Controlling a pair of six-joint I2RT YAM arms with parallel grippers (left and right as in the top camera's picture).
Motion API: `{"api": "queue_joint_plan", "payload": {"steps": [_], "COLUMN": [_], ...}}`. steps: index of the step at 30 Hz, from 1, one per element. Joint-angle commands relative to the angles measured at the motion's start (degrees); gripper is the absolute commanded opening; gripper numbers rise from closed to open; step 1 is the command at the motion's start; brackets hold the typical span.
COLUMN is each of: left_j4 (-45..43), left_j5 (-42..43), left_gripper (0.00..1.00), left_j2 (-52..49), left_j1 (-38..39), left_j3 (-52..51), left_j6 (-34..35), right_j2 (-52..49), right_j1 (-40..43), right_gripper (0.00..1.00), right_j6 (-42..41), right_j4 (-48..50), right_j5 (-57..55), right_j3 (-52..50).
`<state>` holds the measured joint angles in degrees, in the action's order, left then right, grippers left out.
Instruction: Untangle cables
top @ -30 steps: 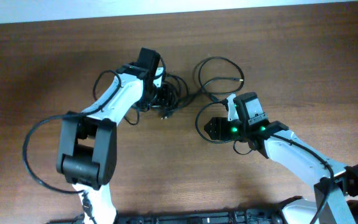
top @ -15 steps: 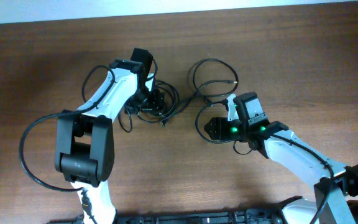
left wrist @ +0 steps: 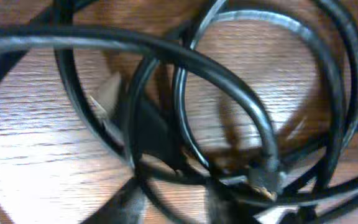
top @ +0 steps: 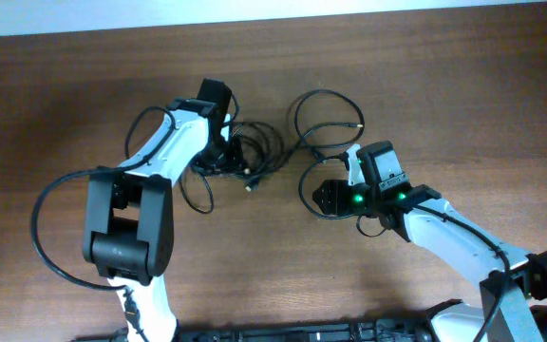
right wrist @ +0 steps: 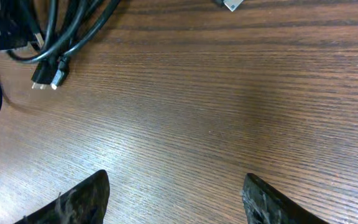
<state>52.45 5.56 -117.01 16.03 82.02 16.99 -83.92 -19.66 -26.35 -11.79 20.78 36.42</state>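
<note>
The left gripper (top: 222, 150) sits low in the tangled cables (top: 254, 157) on the table (top: 65, 76), and its grip is impossible to tell. The right gripper (right wrist: 174, 183) hangs spread wide and empty nearby. With nothing pinning them, a pull could tighten the tangle.

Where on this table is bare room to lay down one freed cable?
Free: the brown wooden table left of the left arm, its far right corner beyond the right arm, and the near middle strip between both arms. Crowded: the centre, where the tangled thin black cables and their loose loops lie.
</note>
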Motion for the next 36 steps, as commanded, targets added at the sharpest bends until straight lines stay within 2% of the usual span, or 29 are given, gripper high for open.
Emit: {"api": "queue_joint_plan", "payload": {"steps": [1,2,4,6,8,10,12,14,16,18,21,24,26,28,29,30,31,32,33,34,35,36], "left_j4": [-0.09,-0.09,-0.09,0.31,1.36,3.91,5.51,7.3,9.94,11.23,11.72,11.76,13.6,13.9,13.99,14.1,14.08,14.08,14.05,13.53,12.41,10.97], "left_j5": [1.14,1.68,6.45,10.25,19.47,21.51,30.05,30.71,33.51,46.51,55.1,50.42,43.3,37.4,34.53,32.94,31.58,29.79,28.59,28.37,26.56,25.92], "left_gripper": [0.0,0.0,0.0,0.0,0.0,0.0,0.0,0.0,0.0,0.0,0.0,0.0,0.0,0.0,0.05,0.3,0.45,0.43,0.33,0.29,0.31,0.46], "left_j2": [-0.28,-0.2,1.49,6.51,13.94,20.85,24.22,25.16,25.16,25.22,25.22,25.22,25.33,25.33,25.33,25.33,25.33,25.33,25.33,25.33,25.33,25.31], "left_j1": [0.7,0.76,0.7,0.7,0.7,0.7,0.74,0.74,0.74,0.74,0.74,0.46,-4.5,-8.96,-10.91,-12.28,-13.42,-13.7,-13.7,-13.7,-13.68,-13.68], "left_j3": [0.22,0.72,3.63,5.14,5.14,5.14,5.14,5.14,5.14,5.14,5.14,5.14,5.14,5.14,5.14,5.14,5.14,5.14,5.14,5.14,5.14,5.14], "left_j6": [0.09,0.07,-3.87,-6.47,-13.38,-14.12,-16.92,-17.07,-18.6,-27.15,-32.11,-32.09,-32.09,-32.06,-32.04,-32.06,-32.06,-32.06,-32.04,-31.82,-29.03,-26.32], "right_j2": [-0.15,-0.15,-0.15,0.11,3.91,9.14,11.17,11.19,11.19,10.82,6.01,2.19,2.12,2.12,2.12,2.12,2.12,2.12,2.12,2.12,2.12,2.12], "right_j1": [-0.26,-0.26,-0.26,-0.2,-0.2,-0.22,-0.22,-0.2,-0.2,-0.22,-0.2,-0.2,-0.09,-0.09,-0.09,-0.09,-0.09,-0.09,-0.11,-0.11,-0.22,-0.22], "right_gripper": [0.68,0.68,0.59,0.57,0.57,0.62,0.63,0.63,0.63,0.57,0.55,0.38,0.23,0.18,0.18,0.17,0.17,0.17,0.18,0.43,0.52,0.53], "right_j6": [0.66,0.66,0.66,1.05,5.75,8.15,8.11,8.09,8.11,6.97,6.16,5.92,2.84,1.84,1.81,1.81,1.81,1.81,1.84,1.86,1.88,1.86], "right_j4": [-0.02,-0.02,-0.55,-1.11,-1.55,-1.68,0.66,4.31,7.41,5.4,4.94,3.04,-6.08,-9.49,-9.9,-10.12,-10.4,-10.91,-10.95,-9.27,-7.26,-4.74], "right_j5": [-0.52,-0.52,-0.52,-0.09,4.57,9.7,13.94,14.75,11.21,-0.04,-3.41,-9.09,-22.91,-26.91,-26.86,-26.88,-26.88,-26.86,-26.43,-18.56,-11.1,-5.14], "right_j3": [0.0,0.0,0.0,0.02,1.88,5.88,7.76,7.76,7.76,7.74,7.74,7.74,7.74,7.74,7.74,7.74,7.74,7.74,7.74,7.74,7.74,7.74]}}
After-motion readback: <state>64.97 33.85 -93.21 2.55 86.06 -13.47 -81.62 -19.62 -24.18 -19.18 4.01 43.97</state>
